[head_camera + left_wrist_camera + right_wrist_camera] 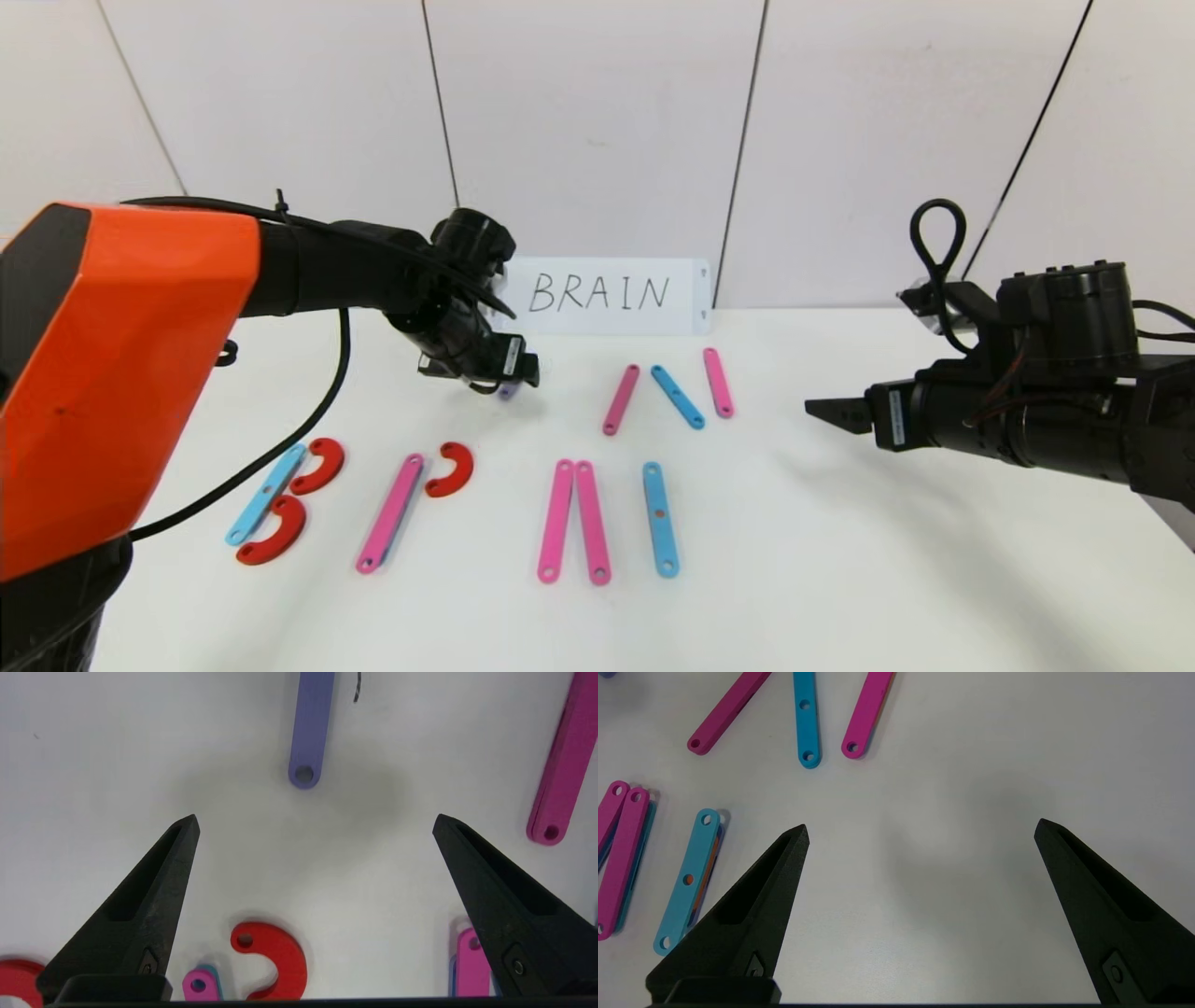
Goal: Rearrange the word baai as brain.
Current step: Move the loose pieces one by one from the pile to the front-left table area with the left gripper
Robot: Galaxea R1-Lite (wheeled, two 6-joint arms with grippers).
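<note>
With the left gripper (316, 819) spread empty, the purple strip (308, 732) at its twelve o'clock probably needs a centred, square re-approach.

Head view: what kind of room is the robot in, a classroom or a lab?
Probably a robot test lab, not a classroom. A bare white table stands against plain white wall panels, and a handwritten BRAIN card is propped up behind plastic letter strips laid out for the two arms.
</note>
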